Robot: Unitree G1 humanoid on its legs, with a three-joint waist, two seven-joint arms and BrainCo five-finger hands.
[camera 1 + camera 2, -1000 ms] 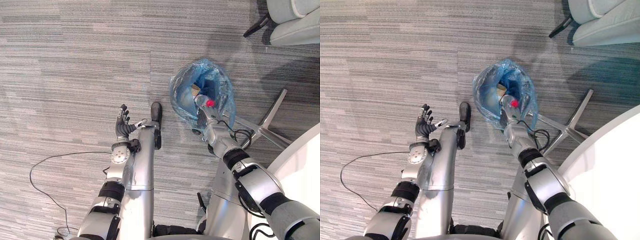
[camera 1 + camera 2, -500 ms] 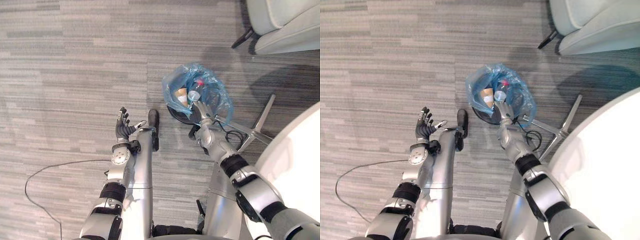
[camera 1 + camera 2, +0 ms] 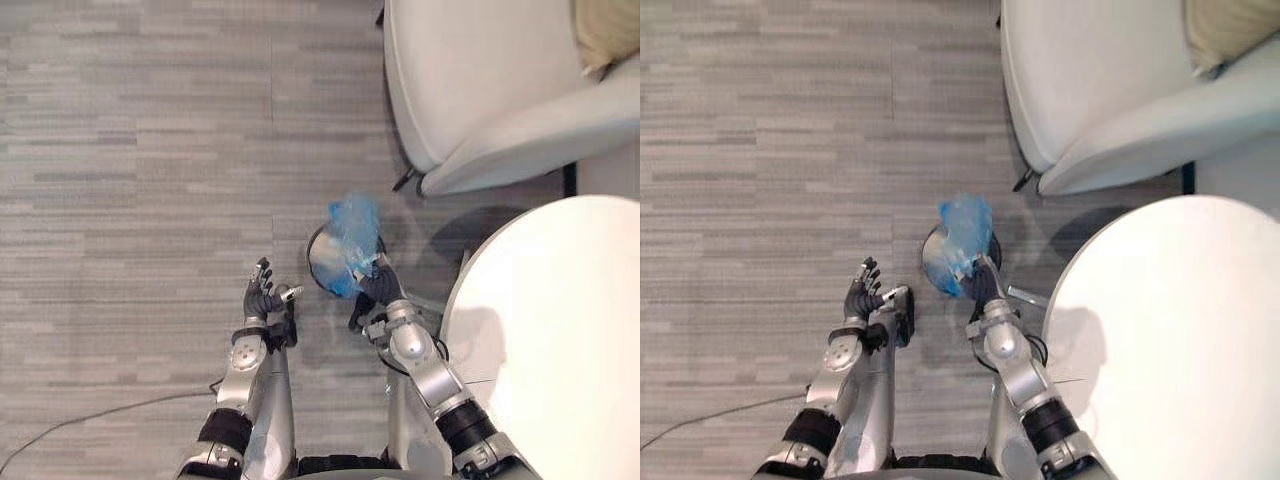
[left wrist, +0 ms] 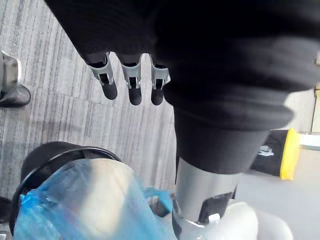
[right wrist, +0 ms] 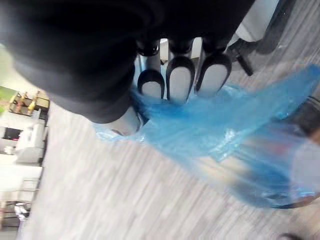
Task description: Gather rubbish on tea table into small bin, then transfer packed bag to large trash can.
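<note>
A blue plastic bag with rubbish inside is bunched up over the small black bin on the carpet. My right hand is shut on the bag's gathered top; in the right wrist view its fingers curl into the blue plastic bag. My left hand hangs open to the left of the bin, holding nothing. In the left wrist view its straight fingers point past the bin's rim and the bag.
A round white table takes up the lower right. A pale armchair stands beyond the bin, its dark leg close to the bag. Grey carpet stretches to the left.
The whole view has pulled back and shifted. The bag's open mouth, which showed a bottle and a cup, is now drawn together and pulled up in my right hand. The left hand stays open.
</note>
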